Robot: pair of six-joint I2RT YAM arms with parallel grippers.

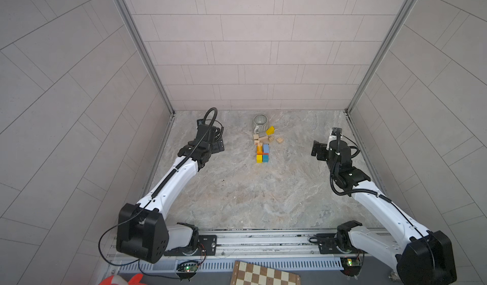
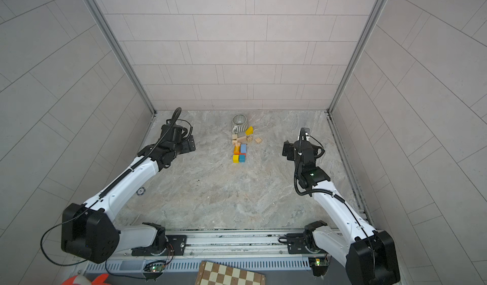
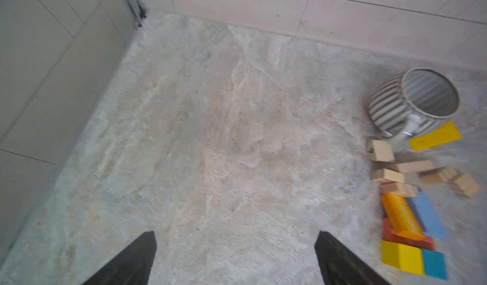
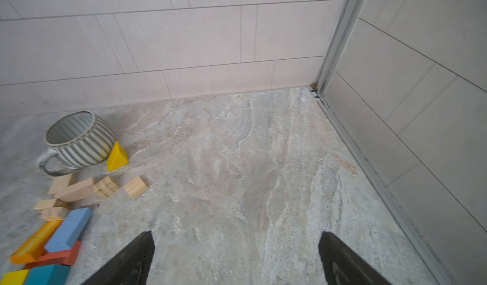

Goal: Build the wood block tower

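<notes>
Left gripper, right gripper: jaws wide

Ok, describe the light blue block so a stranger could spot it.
Find the striped mug by the back wall. Coming forward from it, past the plain wooden blocks, lies the light blue block, beside an orange block. It alone is pale blue; the teal cube is darker.

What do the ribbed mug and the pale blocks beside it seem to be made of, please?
The ribbed mug looks like glazed ceramic: a glossy grey-and-cream surface with highlights on the handle. The pale blocks look like unfinished wood: matt, light tan, with faint grain lines, though blur leaves the grain uncertain.
</notes>
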